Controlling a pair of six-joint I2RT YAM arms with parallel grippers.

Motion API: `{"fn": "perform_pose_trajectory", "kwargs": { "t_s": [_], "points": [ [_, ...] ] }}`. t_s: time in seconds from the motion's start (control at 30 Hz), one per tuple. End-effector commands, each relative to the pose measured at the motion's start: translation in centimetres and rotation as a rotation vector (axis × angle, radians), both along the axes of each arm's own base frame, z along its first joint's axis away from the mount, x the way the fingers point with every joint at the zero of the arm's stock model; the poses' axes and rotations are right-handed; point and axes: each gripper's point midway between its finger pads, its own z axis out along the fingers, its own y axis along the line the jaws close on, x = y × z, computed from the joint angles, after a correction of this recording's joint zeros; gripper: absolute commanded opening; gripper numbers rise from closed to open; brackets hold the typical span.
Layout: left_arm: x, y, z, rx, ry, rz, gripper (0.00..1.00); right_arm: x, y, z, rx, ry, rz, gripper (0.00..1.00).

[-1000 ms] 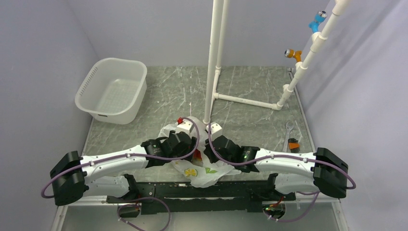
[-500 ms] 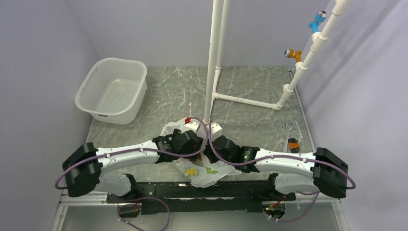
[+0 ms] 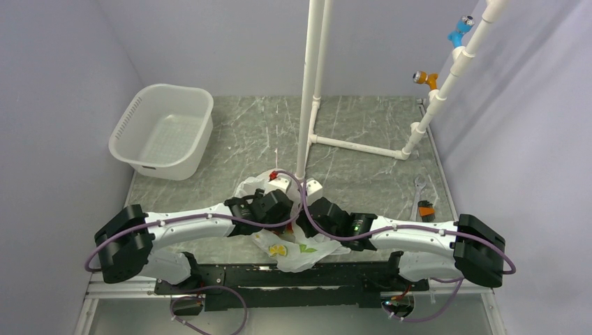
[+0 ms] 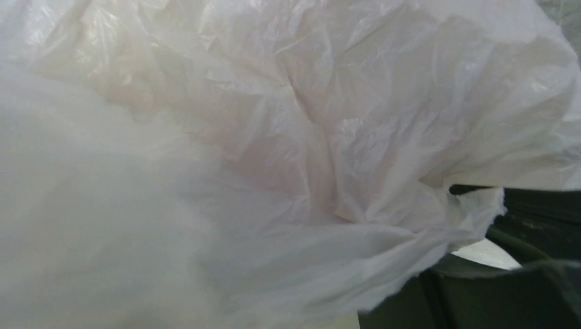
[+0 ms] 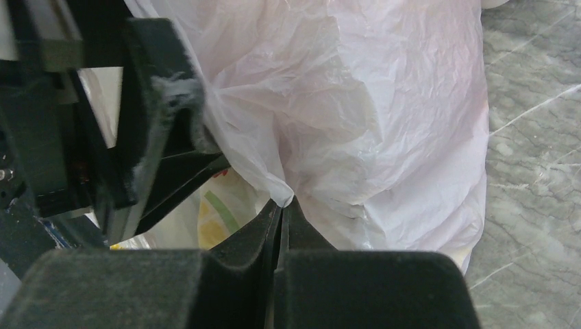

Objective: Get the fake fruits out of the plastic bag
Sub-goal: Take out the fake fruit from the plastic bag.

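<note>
The plastic bag (image 3: 293,250) lies crumpled at the table's near middle, white with yellow citrus and green leaf prints. My right gripper (image 5: 282,203) is shut on a fold of the bag's film. My left gripper (image 3: 267,208) presses into the bag from the left. Crinkled film (image 4: 329,137) fills the left wrist view and hides the jaws. In the right wrist view one black finger (image 5: 161,103) of the left gripper stands against the bag (image 5: 384,116). The fake fruits are mostly hidden. A small red spot (image 3: 274,172) shows at the bag's far edge; what it is I cannot tell.
A white perforated tub (image 3: 162,129) stands at the far left. A white pipe stand (image 3: 311,91) rises just behind the bag, its base pipe running right. A wrench (image 3: 417,194) and an orange-black tool (image 3: 425,209) lie at the right edge.
The left arm has lowered its gripper a little against the bag. The bag's far rim has shifted right. The right arm has stayed put, holding its fold.
</note>
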Motion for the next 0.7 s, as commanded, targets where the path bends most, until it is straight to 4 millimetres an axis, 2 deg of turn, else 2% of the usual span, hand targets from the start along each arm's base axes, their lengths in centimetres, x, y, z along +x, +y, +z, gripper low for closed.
{"fn": "perform_pose_trajectory", "kwargs": {
  "t_s": [0.0,0.13,0.3,0.43,0.53,0.57,0.67],
  "points": [
    [-0.1,-1.0,3.7,-0.115,-0.028,-0.007,0.54,0.5,0.4,0.9,0.034,-0.023,-0.013,0.00],
    [-1.5,-1.4,6.8,-0.261,-0.043,-0.067,0.48,0.5,0.3,1.0,0.031,-0.028,-0.013,0.00],
    [-3.7,-1.2,11.9,-0.545,-0.098,-0.147,0.52,0.6,-0.2,1.0,0.017,-0.029,-0.026,0.00],
    [-4.9,-0.2,15.1,-0.715,-0.123,-0.183,0.52,0.3,-1.0,0.8,0.005,-0.021,-0.032,0.00],
    [-5.1,1.4,17.1,-0.716,-0.151,-0.166,0.50,0.3,-1.1,0.8,0.003,-0.023,-0.036,0.00],
    [-4.9,2.1,18.7,-0.708,-0.185,-0.162,0.50,0.3,-1.2,0.8,-0.003,-0.022,-0.037,0.00],
    [-4.1,3.7,21.6,-0.622,-0.257,-0.158,0.50,0.5,-1.1,1.1,-0.021,-0.022,-0.035,0.00]
  ]
}}
